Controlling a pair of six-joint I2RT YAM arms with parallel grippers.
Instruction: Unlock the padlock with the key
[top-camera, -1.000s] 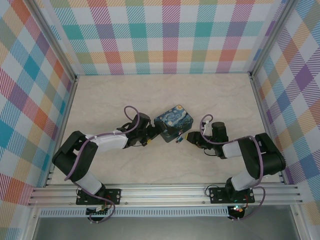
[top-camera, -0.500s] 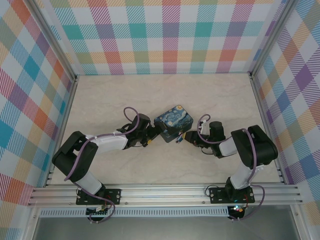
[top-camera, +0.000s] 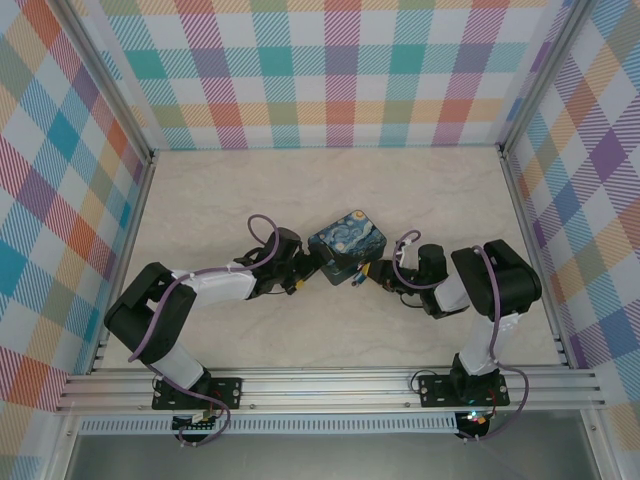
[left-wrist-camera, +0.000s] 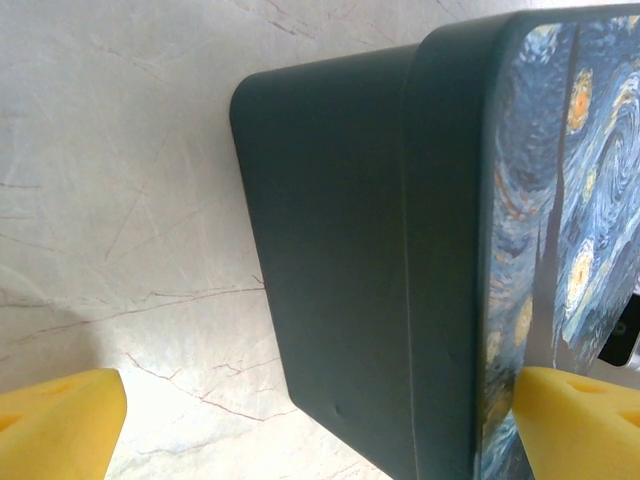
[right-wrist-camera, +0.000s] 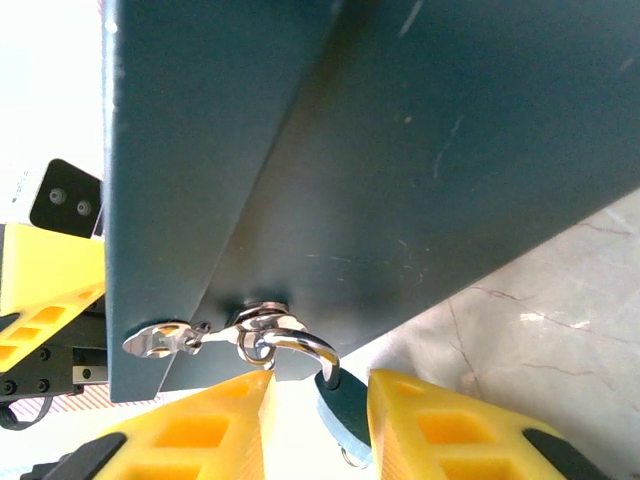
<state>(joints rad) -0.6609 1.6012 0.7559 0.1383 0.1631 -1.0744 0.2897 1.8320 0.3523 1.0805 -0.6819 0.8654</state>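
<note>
The tiny blue-teal padlock (right-wrist-camera: 345, 415) hangs by its silvery shackle (right-wrist-camera: 300, 345) from the metal hasp ring on the dark-blue starry-night box (top-camera: 347, 245). It sits between the yellow fingers (right-wrist-camera: 455, 430) of my right gripper (right-wrist-camera: 320, 385), against the right-hand one, with a gap on the other side; the jaws stand open. From above, the padlock (top-camera: 355, 278) is a speck at the box's near corner, with the right gripper (top-camera: 368, 273) beside it. My left gripper (top-camera: 308, 268) is wide open at the box's left side (left-wrist-camera: 340, 260). The key is hidden.
The box (right-wrist-camera: 400, 150) rests on the pale marble-look table (top-camera: 230, 190) between both arms. Checked walls (top-camera: 330, 70) enclose the back and sides. An aluminium rail (top-camera: 330, 385) runs along the near edge.
My right gripper has crept a little left toward the box's near corner and its elbow has swung inward. The left arm and the box have stayed put.
</note>
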